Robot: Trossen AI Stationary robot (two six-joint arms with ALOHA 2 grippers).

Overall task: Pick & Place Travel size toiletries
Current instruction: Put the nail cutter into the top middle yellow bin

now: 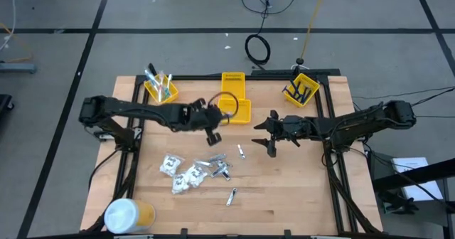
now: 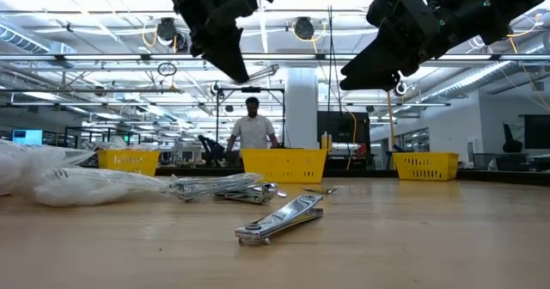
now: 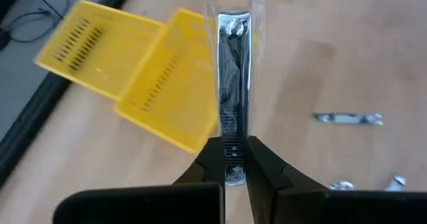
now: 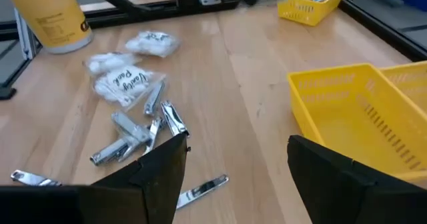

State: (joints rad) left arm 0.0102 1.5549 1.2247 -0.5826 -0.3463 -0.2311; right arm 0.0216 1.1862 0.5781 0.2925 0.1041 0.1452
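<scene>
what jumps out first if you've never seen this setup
The left tool holds a wrapped silvery nail clipper upright in the air beside the two middle yellow bins. Below it, a heap of white packets and more silvery clippers lies mid-table. The right tool hovers open nearby, and a big white-and-yellow cylinder stands at the front left corner.

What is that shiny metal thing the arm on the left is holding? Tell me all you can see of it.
It looks like a nail clipper: a slim, mirror-bright metal bar inside a clear plastic sleeve. The left gripper is shut on one end, its dark fingers pinching both sides, so the clipper sticks straight out from them. It hangs in the air above the wooden table, beside the two joined yellow bins, touching nothing else.
</scene>
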